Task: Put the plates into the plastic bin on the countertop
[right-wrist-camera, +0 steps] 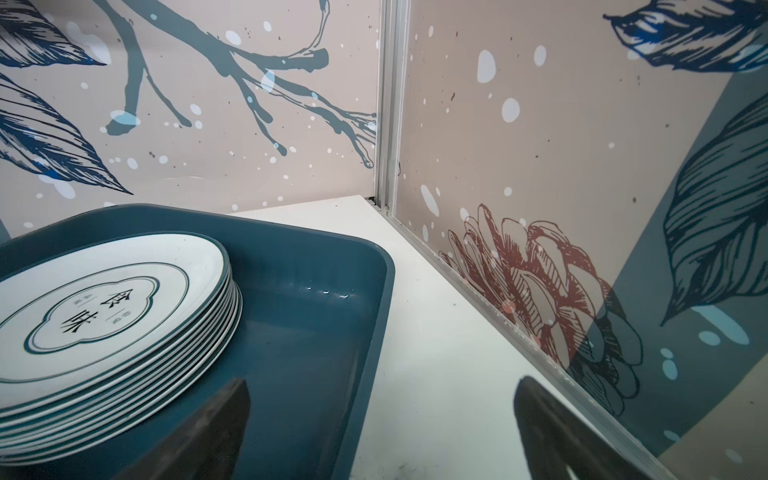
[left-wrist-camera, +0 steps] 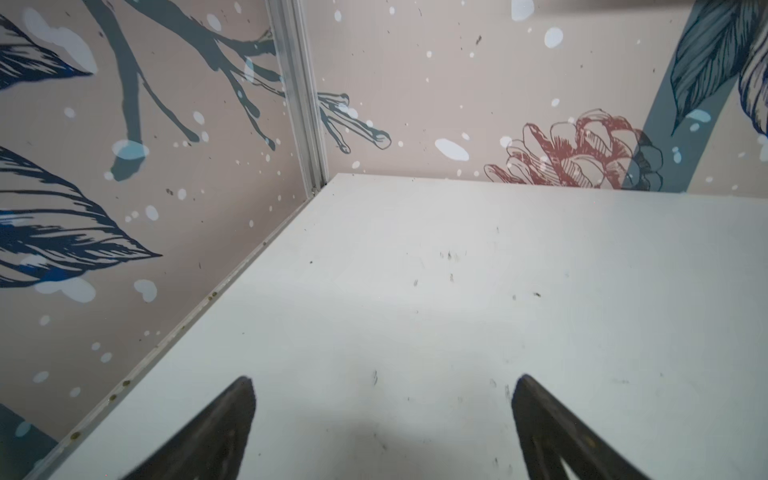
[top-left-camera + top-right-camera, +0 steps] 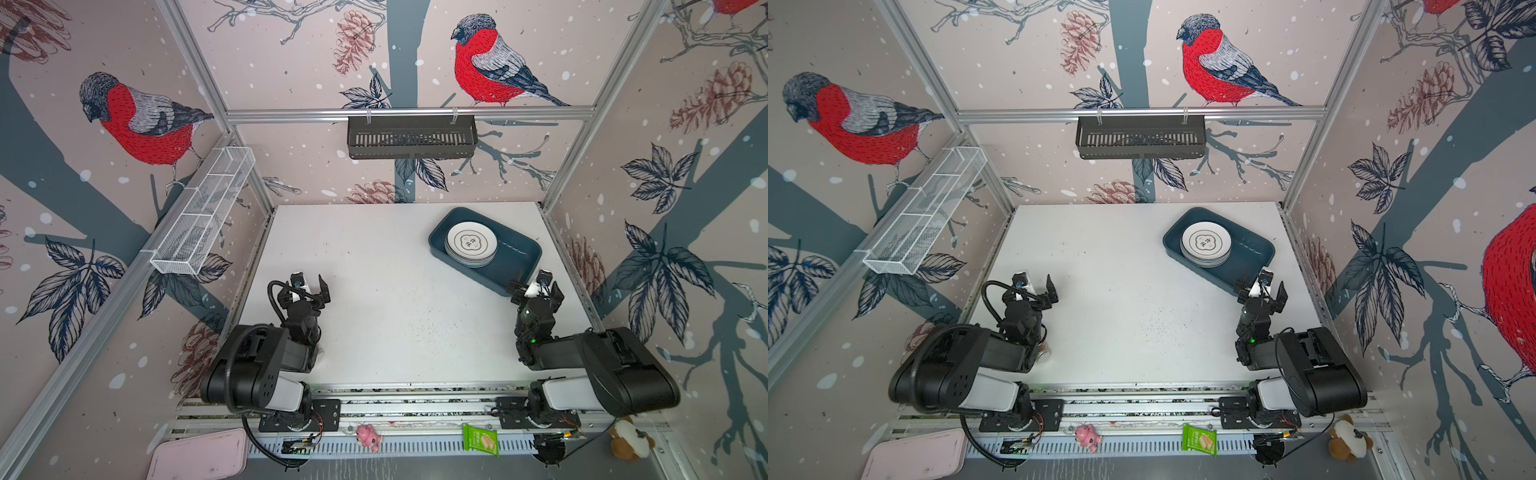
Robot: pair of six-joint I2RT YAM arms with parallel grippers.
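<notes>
White countertop between bird-print walls holds the plastic bin; left pincer, right pincer gaping.

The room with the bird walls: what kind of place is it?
Probably a robot test booth: left arm and right arm on a rail, bird-wallpaper panels in a metal frame, plates stacked in a plastic bin.

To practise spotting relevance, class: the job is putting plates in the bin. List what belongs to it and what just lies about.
Job: plates, plastic bin, countertop.
Lying about: pink tray, pink toy, green snack packet, plush dog, black basket, wire rack.
</notes>
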